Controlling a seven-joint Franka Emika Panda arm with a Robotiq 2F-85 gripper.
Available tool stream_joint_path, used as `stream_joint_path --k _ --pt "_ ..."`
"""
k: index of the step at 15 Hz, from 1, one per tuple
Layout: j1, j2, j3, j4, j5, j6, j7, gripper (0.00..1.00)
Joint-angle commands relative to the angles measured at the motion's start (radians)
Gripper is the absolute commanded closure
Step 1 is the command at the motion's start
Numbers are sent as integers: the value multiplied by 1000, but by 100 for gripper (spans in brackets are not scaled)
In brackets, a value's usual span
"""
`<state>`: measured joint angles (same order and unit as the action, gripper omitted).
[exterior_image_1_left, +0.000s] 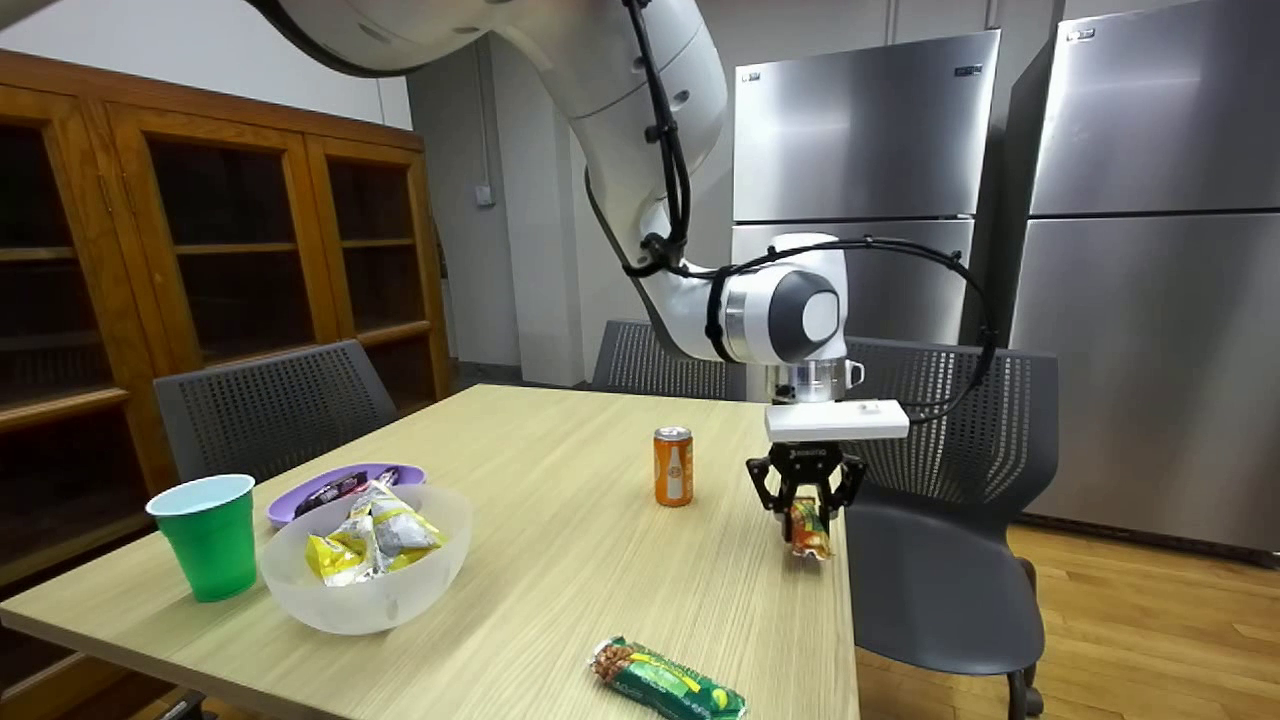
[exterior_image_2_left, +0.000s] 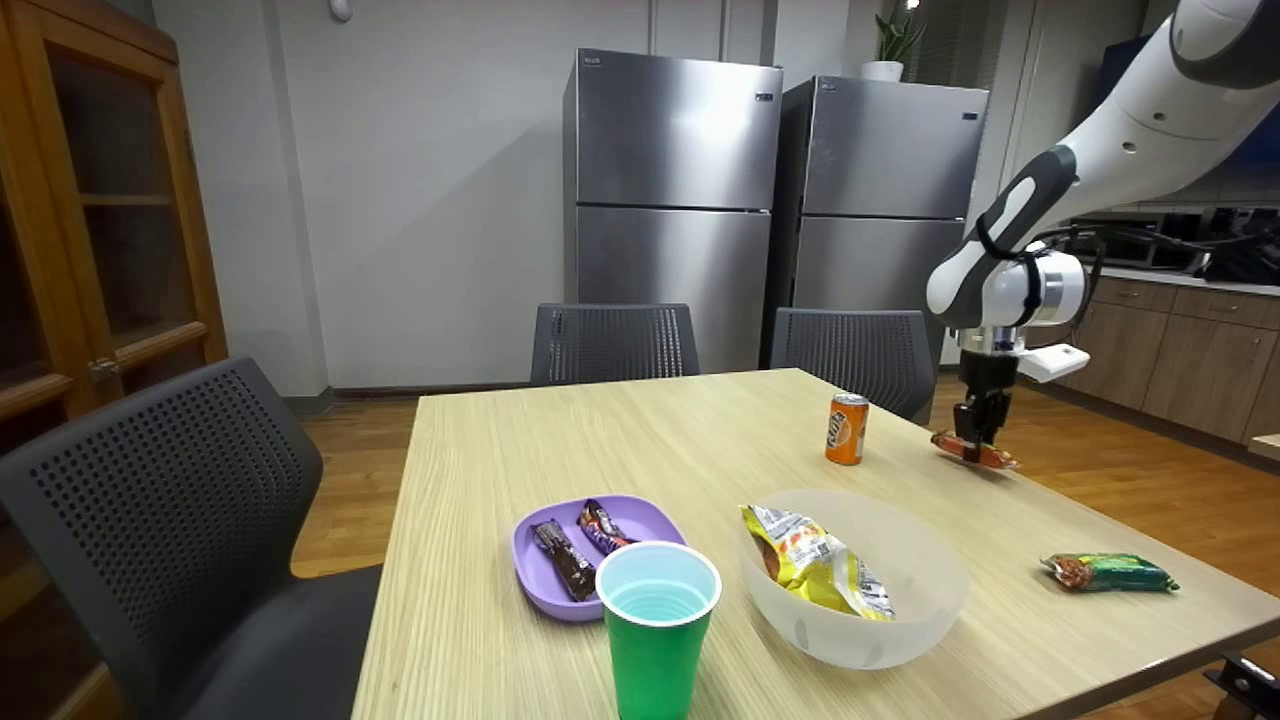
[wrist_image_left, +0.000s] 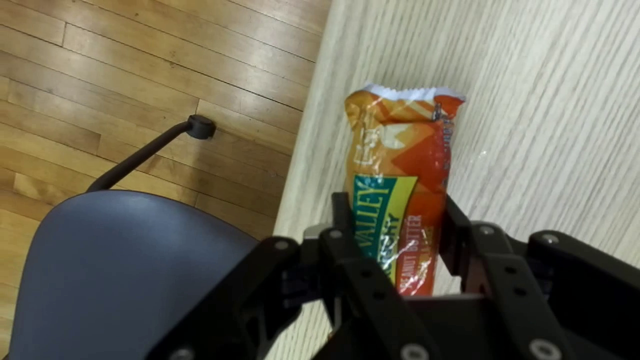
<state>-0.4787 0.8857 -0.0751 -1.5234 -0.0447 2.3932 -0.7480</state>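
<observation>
Two fridges (exterior_image_2_left: 675, 180) stand well beyond the claw (exterior_image_1_left: 805, 522) in both exterior views. The table (exterior_image_1_left: 560, 470) spreads beneath the claw, its edge just beside it. One arm (exterior_image_1_left: 640, 90) hangs above, bearing the claw, and it is the only arm in view. A chair (exterior_image_1_left: 945, 560) sits past that edge, beside the claw. The bowl (exterior_image_1_left: 370, 605), with yellow-and-silver packets (exterior_image_1_left: 400, 530) inside, is well apart from the claw, to its left in both exterior views and nearer the viewer. The plate (exterior_image_2_left: 645, 520), with two dark bars (exterior_image_2_left: 565, 560) on it, and the cup (exterior_image_1_left: 208, 545) are farther off on that same side. The can (exterior_image_1_left: 673, 467) is near, also left of the claw in both exterior views. The green bar (exterior_image_1_left: 670, 680) lies on the table apart from the claw, nearer the viewer in both exterior views. The orange bar (wrist_image_left: 400, 185) is directly below the claw and between its fingers (wrist_image_left: 454, 235), which sit against its two long sides: the claw is grasping it. Its long axis runs roughly along the table edge and nearly square to the line joining the fingers, so the claw spans the narrow width; both ends of the orange bar (exterior_image_2_left: 997, 457) stick out past the fingers in an exterior view. Whether its underside touches the table I cannot tell.
</observation>
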Motion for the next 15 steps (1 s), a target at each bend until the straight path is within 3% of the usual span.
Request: stream_joint_path --k 1,15 --pt "14 -101 -11 -88 -5 -1 20 82" --pt "17 -409 6 -342 24 17 -48 82"
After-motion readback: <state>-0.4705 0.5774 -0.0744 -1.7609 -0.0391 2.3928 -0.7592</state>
